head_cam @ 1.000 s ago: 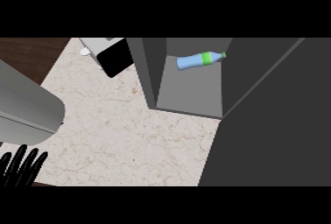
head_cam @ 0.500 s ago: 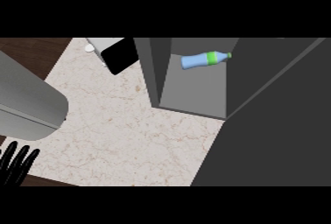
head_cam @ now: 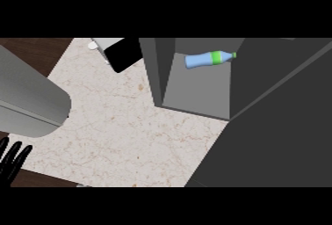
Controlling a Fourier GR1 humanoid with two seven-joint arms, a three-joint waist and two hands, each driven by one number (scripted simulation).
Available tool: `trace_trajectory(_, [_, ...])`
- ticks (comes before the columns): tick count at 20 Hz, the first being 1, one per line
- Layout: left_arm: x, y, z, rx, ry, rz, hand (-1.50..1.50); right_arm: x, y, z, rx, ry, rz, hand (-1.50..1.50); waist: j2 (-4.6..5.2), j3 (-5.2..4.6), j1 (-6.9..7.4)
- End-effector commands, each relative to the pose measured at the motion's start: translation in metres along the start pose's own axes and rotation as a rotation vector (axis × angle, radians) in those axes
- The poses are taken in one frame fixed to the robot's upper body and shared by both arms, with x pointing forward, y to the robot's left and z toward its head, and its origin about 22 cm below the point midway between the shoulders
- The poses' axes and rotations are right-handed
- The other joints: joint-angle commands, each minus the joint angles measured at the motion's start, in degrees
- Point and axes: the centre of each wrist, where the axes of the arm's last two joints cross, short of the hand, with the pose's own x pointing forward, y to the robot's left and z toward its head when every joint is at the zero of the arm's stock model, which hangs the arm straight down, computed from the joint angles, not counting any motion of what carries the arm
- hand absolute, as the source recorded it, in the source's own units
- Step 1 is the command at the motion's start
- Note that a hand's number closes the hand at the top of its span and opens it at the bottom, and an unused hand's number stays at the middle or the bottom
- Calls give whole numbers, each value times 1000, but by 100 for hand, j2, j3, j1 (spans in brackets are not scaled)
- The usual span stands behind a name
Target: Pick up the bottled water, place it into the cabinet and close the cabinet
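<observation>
My black left hand [head_cam: 12,159] rests at eight o'clock by the pale marble counter [head_cam: 130,132], fingers straight, slightly spread and pointing up, holding nothing. The blue plastic water bottle with a green band [head_cam: 207,59] lies on its side inside the open grey cabinet [head_cam: 194,94] at one o'clock, well apart from my hand.

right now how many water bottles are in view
1. The water bottle lies on its side inside the open cabinet, near the view's top. Others may be hidden behind the cabinet door.
</observation>
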Motion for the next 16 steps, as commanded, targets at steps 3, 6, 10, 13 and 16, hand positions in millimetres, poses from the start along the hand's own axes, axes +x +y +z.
trace_trajectory(3, [6,7,-5,-13,-19,7,-150,-25,-4,-26,-114,51,-183,150,76,32,-34])
trace_trajectory(6, [8,6,-9,-25,-36,7,-150,-34,-8,-40,-95,38,-263,150,93,45,61])
trace_trajectory(10, [10,7,-9,-18,-43,14,-150,-45,-36,-52,-140,66,-294,150,36,60,24])
trace_trajectory(13, [8,11,-1,9,-14,7,-150,-53,-64,-67,-236,83,-254,150,-29,60,-98])
trace_trajectory(16, [12,13,-2,16,-17,8,-150,-62,-97,-83,-376,74,-239,150,-55,77,-146])
